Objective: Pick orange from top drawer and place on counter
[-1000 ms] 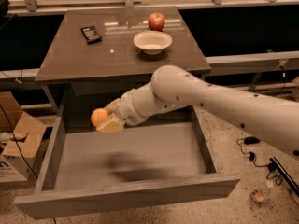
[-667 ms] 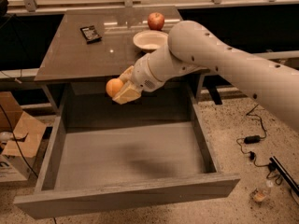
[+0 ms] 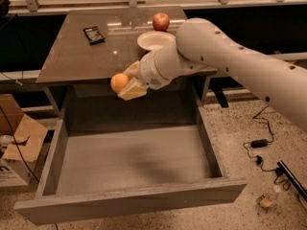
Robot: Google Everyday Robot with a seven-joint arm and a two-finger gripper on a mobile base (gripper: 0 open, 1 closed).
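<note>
My gripper (image 3: 125,84) is shut on the orange (image 3: 119,82) and holds it in the air at the counter's (image 3: 81,56) front edge, above the back of the open top drawer (image 3: 129,162). The orange sits between the two cream fingers (image 3: 131,90), its left side showing. The white arm comes in from the right and hides part of the counter's right front. The drawer is pulled far out and its grey floor shows no object.
On the counter stand a white bowl (image 3: 153,40), a red apple (image 3: 161,21) behind it, and a small dark packet (image 3: 94,34) at the back left. A cardboard box (image 3: 17,147) stands left of the drawer. Cables (image 3: 261,145) lie on the floor at right.
My gripper has lifted the orange up out of the drawer and toward the counter's front edge. The arm has risen and swung back with it.
</note>
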